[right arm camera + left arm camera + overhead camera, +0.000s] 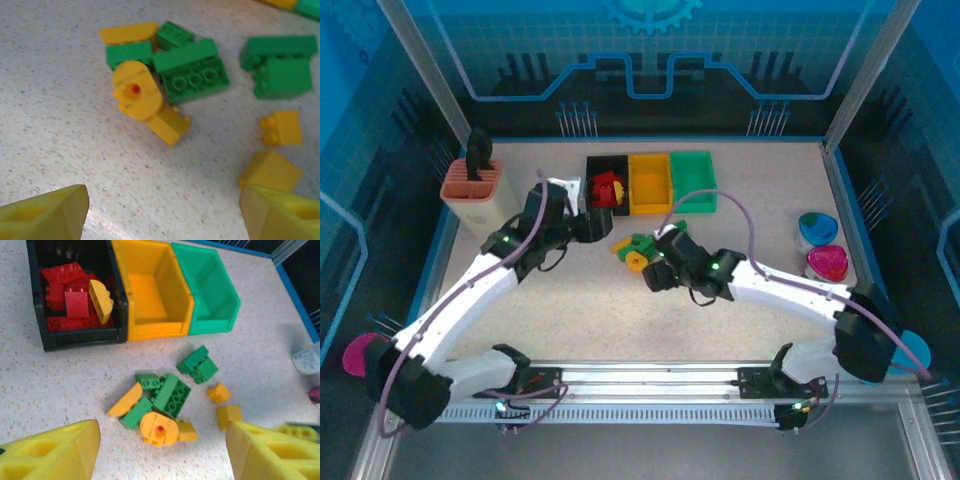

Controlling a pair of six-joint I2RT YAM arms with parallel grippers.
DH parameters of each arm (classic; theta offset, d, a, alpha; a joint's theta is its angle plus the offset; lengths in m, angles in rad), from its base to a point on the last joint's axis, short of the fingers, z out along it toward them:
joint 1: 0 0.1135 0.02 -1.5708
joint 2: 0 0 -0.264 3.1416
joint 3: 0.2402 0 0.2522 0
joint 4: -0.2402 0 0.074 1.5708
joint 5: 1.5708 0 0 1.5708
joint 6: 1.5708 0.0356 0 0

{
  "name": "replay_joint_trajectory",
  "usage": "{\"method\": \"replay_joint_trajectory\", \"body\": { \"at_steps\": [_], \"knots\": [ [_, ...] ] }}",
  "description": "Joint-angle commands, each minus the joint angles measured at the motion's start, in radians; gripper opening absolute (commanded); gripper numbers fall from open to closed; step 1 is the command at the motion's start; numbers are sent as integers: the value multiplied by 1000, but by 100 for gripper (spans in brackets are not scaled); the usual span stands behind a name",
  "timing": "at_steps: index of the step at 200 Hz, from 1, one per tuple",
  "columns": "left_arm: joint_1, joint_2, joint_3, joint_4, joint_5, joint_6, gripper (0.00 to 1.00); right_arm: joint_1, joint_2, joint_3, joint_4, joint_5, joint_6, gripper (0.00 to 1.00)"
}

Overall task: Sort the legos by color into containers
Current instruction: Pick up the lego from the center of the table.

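The left jaws and right jaws are standing apart, empty; legos (170,395) are lying mid-bench (60,385) before the bins (150,332).

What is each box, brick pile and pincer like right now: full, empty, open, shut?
Black bin, holds red bricks and one yellow piece.
Yellow bin, empty.
Green bin, empty.
Loose legos, heaped on the table.
Left pincer, open, empty.
Right pincer, open, empty.

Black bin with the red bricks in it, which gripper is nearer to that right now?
Left. The left gripper sits just in front of the black bin; the right gripper is farther off, beside the loose green and yellow bricks.
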Motion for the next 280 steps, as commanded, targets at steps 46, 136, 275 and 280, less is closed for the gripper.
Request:
{"method": "replay_joint_trajectory", "body": {
  "at_steps": [46, 136, 275, 280],
  "knots": [
    [-80, -296, -149, -107, -30, -70, 68, 1, 310, 293, -140, -89, -189, 82],
    [-95, -483, -234, -225, -48, -111, 68, -4, 568, 518, -276, -70, -237, 84],
    [-98, -495, -245, -232, -59, -111, 66, 11, 678, 575, -293, -3, -234, 70],
    [-98, -495, -246, -233, -59, -112, 66, 13, 681, 575, -294, 0, -233, 68]
  ]
}}
